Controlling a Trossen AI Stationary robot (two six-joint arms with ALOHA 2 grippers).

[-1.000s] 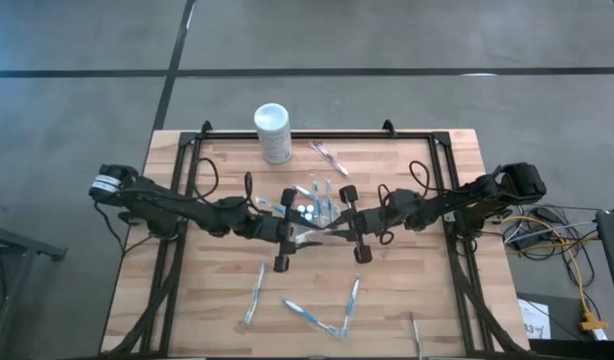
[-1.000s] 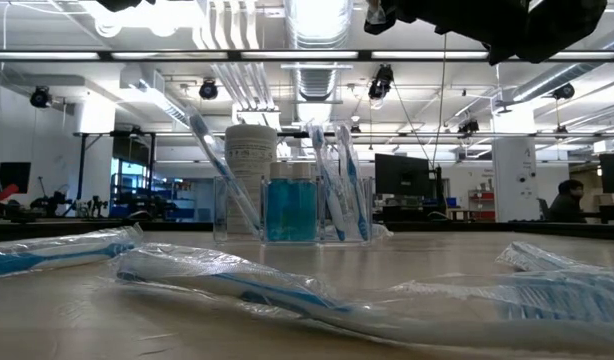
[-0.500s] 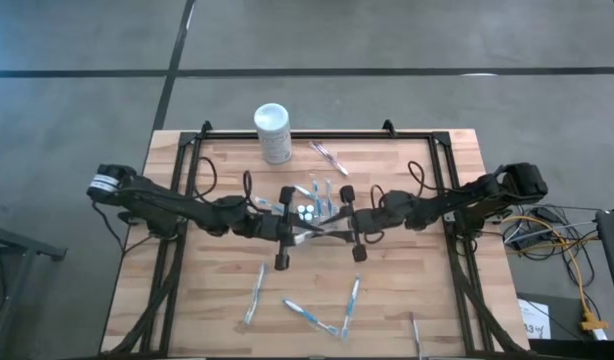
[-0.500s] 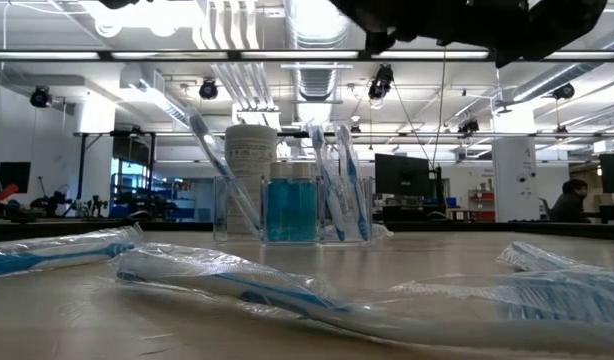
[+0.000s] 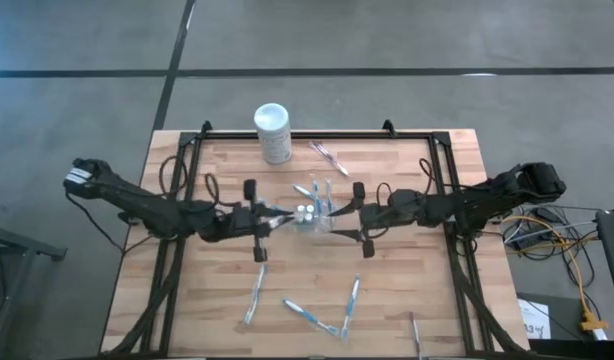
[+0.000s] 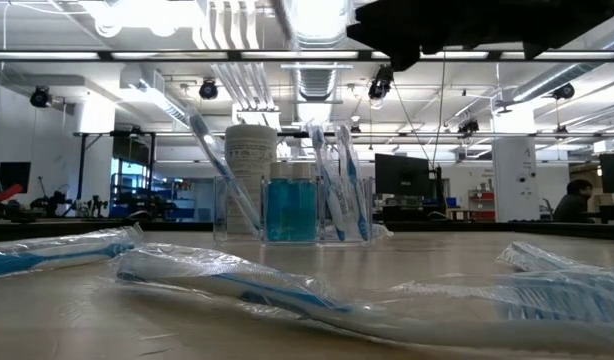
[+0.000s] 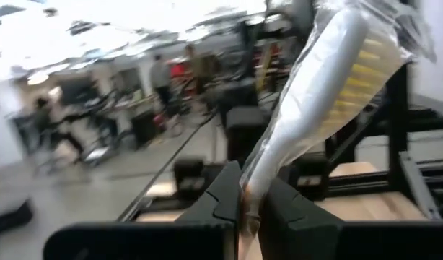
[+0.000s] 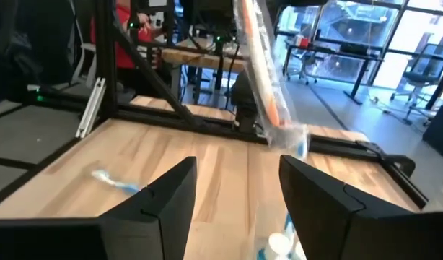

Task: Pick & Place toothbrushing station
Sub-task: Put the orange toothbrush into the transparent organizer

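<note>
I see my left gripper [image 7: 250, 209] pinching a wrapped toothbrush [image 7: 330, 94] beside the toothbrushing station [image 5: 312, 213] — my right gripper [image 8: 232, 198] is spread, empty.

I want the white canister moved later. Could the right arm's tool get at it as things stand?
Probably yes. The right tool is open and holds nothing, and the white canister stands at the table's far edge. Only the clear holder with its brushes and a loose wrapped toothbrush sit nearby, off the direct line.

White canister [image 5: 273, 131] at table's [image 5: 437, 300] far edge, wrapped toothbrushes [image 5: 311, 316] scattered nearer
</note>
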